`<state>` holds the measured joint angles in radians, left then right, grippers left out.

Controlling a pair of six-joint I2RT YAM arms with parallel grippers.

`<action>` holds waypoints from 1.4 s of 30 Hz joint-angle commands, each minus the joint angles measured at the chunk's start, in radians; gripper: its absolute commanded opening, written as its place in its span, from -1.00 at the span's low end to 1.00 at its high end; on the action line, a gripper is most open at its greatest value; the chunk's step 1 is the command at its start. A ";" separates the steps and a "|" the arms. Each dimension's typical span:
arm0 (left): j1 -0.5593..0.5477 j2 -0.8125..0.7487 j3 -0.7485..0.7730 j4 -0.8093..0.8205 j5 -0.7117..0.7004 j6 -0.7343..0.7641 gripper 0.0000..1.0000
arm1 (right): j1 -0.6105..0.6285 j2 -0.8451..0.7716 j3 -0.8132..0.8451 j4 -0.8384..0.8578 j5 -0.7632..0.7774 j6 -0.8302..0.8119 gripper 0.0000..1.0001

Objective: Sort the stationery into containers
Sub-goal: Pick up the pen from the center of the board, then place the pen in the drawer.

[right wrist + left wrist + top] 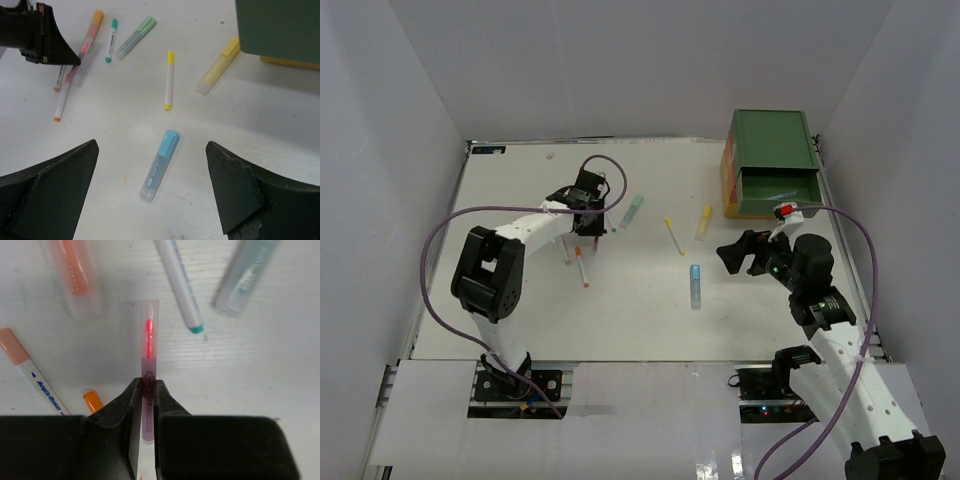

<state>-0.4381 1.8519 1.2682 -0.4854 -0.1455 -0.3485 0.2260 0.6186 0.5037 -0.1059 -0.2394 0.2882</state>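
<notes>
Left jaws clenched on pink highlighter (pixel 148 340), long axis straight ahead; green drawer (pixel 770 140) lies far right, nearer released right jaws.

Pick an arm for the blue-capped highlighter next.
Right: right jaws open, aimed at the blue-capped translucent plastic highlighter; left jaws are shut on a pink-tipped clear-capped highlighter.

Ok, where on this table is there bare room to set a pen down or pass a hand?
Bare: the near strip of table between the blue highlighter and the arm bases, and the far strip left of the drawers. Crowded: around the left gripper, shut on a pink highlighter, with an orange pen and a green highlighter close by.
</notes>
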 commanded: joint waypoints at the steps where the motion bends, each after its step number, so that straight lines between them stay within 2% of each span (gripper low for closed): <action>1: -0.014 -0.175 -0.021 0.080 0.102 0.107 -0.95 | 0.010 0.070 0.100 -0.012 -0.150 -0.001 0.89; 9: -0.057 -0.408 -0.154 0.221 0.380 0.267 -0.93 | 0.044 0.254 0.216 0.061 -0.277 0.110 0.93; 12: -0.079 -0.480 -0.217 0.287 0.455 0.324 -0.92 | 0.101 0.331 0.283 0.078 -0.252 0.147 0.96; 21: -0.140 -0.583 -0.308 0.300 0.491 0.457 -0.89 | 0.249 0.570 0.487 0.094 -0.216 0.213 1.00; 30: -0.157 -0.643 -0.343 0.309 0.494 0.494 -0.86 | 0.341 0.759 0.627 0.083 -0.232 0.223 1.00; 35: -0.163 -0.655 -0.351 0.315 0.489 0.502 -0.84 | 0.361 0.811 0.661 0.071 -0.235 0.223 0.84; 42: -0.171 -0.655 -0.355 0.314 0.501 0.513 -0.78 | 0.374 0.862 0.690 0.071 -0.253 0.229 0.46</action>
<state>-0.5999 1.2285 0.9237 -0.1928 0.3290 0.1448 0.5903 1.4662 1.1343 -0.0525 -0.4671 0.5133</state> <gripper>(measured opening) 0.215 0.745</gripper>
